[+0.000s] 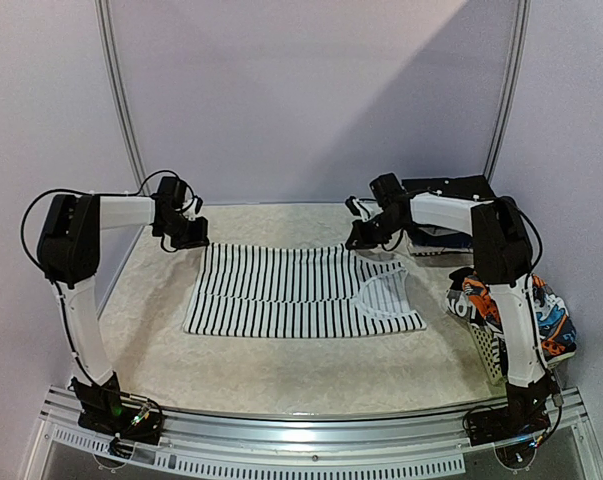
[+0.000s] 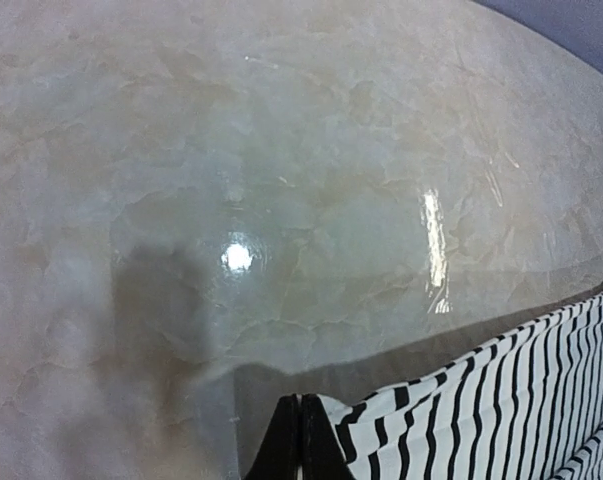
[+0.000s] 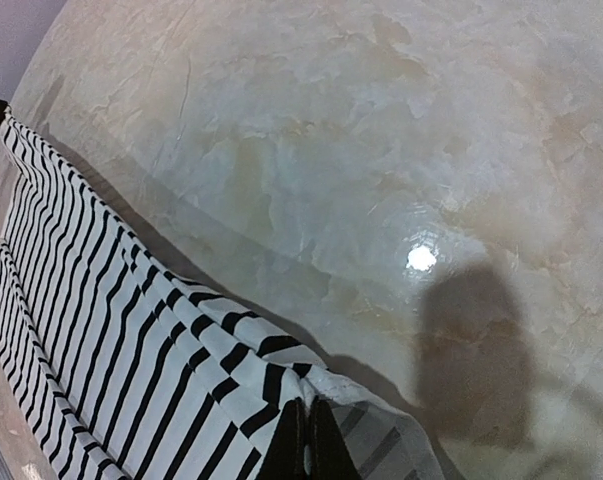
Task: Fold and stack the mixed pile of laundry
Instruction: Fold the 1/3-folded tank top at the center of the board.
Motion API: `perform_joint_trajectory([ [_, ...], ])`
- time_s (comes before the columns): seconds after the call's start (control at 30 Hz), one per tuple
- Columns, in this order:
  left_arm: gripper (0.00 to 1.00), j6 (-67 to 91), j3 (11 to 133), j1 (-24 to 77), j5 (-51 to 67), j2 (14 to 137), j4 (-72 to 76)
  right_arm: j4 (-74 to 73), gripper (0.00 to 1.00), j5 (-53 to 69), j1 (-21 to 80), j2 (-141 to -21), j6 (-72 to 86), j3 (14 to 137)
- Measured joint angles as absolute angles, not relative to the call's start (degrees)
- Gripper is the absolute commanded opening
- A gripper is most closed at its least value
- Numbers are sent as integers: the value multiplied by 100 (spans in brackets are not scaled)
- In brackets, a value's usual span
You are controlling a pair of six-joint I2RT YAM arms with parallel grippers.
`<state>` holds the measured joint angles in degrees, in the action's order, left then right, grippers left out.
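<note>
The white garment with thin black stripes (image 1: 296, 290) lies spread flat in the middle of the marble-look table (image 1: 281, 365). Its far edge is lifted at the left corner and at a point short of the right corner. My left gripper (image 1: 189, 238) is shut on the far left corner; the left wrist view shows the black fingertips (image 2: 302, 400) pressed together beside the striped cloth (image 2: 511, 400). My right gripper (image 1: 366, 238) is shut on the far edge, left of the far right corner. There the fingertips (image 3: 309, 408) pinch the striped cloth (image 3: 131, 330) at its hem. The orange, blue, white and black print garment (image 1: 473, 300) hangs over the basket.
A white lattice basket (image 1: 489, 348) stands at the table's right edge beside the right arm. Dark blue and white folded cloth (image 1: 436, 242) sits behind the right gripper at the far right. Grey frame posts (image 1: 121, 100) rise at the back corners.
</note>
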<state>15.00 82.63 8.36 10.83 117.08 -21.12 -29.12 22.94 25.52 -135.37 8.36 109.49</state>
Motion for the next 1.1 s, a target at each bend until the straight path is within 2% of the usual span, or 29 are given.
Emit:
perform_joint_trajectory([
  [0.7, 0, 1356, 6917, 891, 1072, 10842, -1953, -2628, 1, 1763, 2869, -12379, 786, 9312],
  [1.1, 0, 1466, 6469, 917, 1024, 10724, -1636, -2392, 4, 1702, 2961, -12241, 829, 8877],
])
